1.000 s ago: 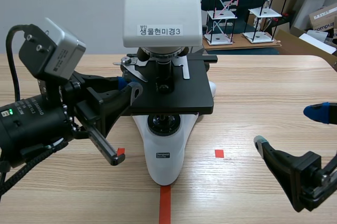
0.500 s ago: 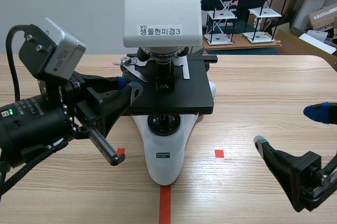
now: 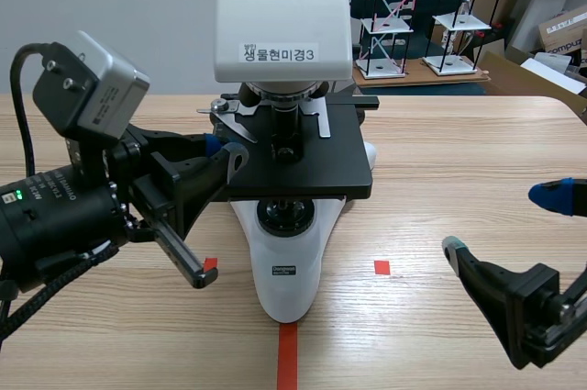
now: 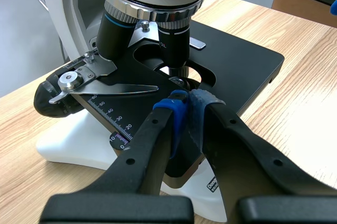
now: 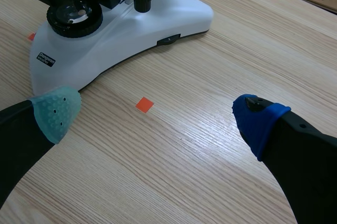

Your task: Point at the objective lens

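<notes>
We're pointing left gripper (image 4: pixel 185 99), tips pinched together, at objective lens (image 4: pixel 174 45), 12 o'clock ahead; next probably just fine aiming. Right gripper (image 5: pixel 156 117) gaping wide.

objective lens (image 4: pixel 174 45) | black barrel | vertical, tip down | just above stage (image 4: pixel 237 60) opening

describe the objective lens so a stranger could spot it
Find the white microscope mid-table, then its flat black stage. The black cylindrical objective lens hangs over the stage's hole, just ahead of the shut left gripper; its neighbour lens has a blue ring.
</notes>
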